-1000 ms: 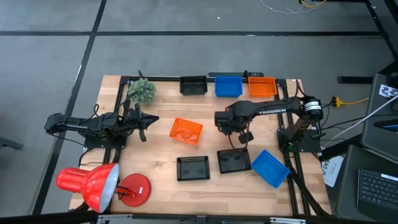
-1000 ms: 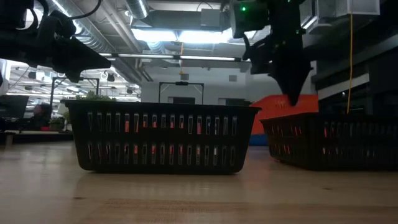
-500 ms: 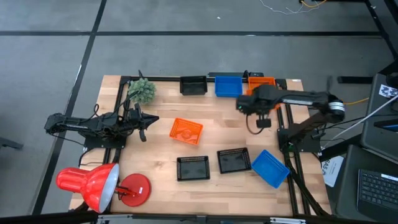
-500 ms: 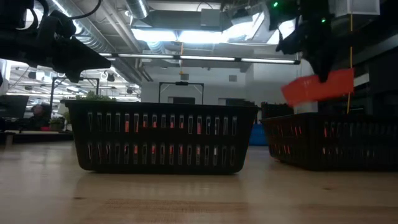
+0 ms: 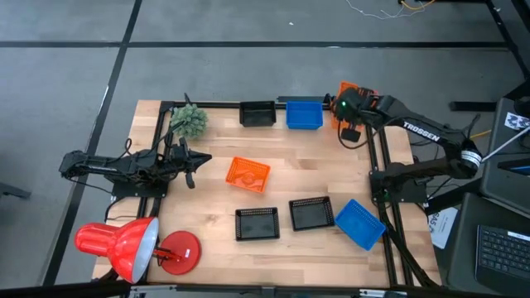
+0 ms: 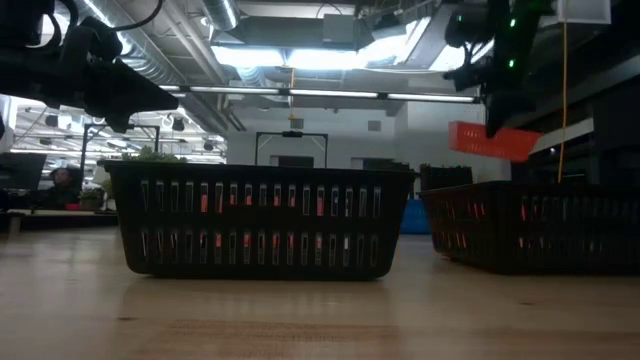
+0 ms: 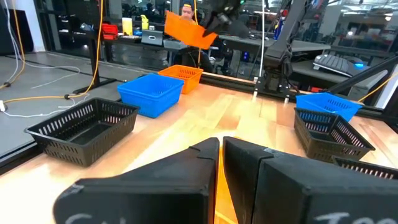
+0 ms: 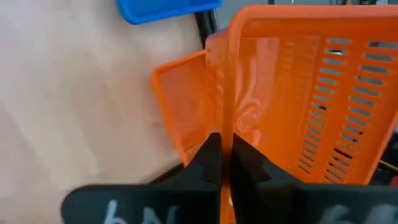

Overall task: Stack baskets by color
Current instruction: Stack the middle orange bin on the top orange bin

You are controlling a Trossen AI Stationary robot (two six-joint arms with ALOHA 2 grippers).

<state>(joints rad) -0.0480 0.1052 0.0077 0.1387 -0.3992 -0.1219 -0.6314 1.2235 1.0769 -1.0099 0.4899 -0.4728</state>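
Note:
My right gripper (image 5: 351, 108) hangs over the table's far right corner, shut on an orange basket (image 6: 495, 140). That basket hangs in the air above a second orange basket (image 7: 181, 73) standing at the far edge. A third orange basket (image 5: 248, 174) stands mid-table. A blue basket (image 5: 304, 113) and a black basket (image 5: 257, 113) stand beside each other on the far edge. Two more black baskets (image 5: 256, 223) (image 5: 311, 213) and another blue basket (image 5: 359, 223) stand near the front. At the table's left my left gripper (image 5: 197, 162) is shut, level and touching nothing. My right gripper pinches one wall of the orange basket at its rim (image 8: 225, 127), one finger inside the basket and one outside. The fingers (image 8: 210, 155) come slanting down from above. The basket hangs slightly tilted, clear of the table and above the orange basket (image 8: 180, 112) under it.
A fuzzy green plant ball (image 5: 190, 121) sits at the far left corner and a red desk lamp (image 5: 124, 247) at the near left corner. Bare wood and one orange basket lie between the far row of baskets and the near row.
My right gripper has swung from the middle of the table toward the far right corner, rising and rolling on the way. It has stayed shut on the orange basket. The basket has been lifted clear and now hangs over the orange basket at the far edge.

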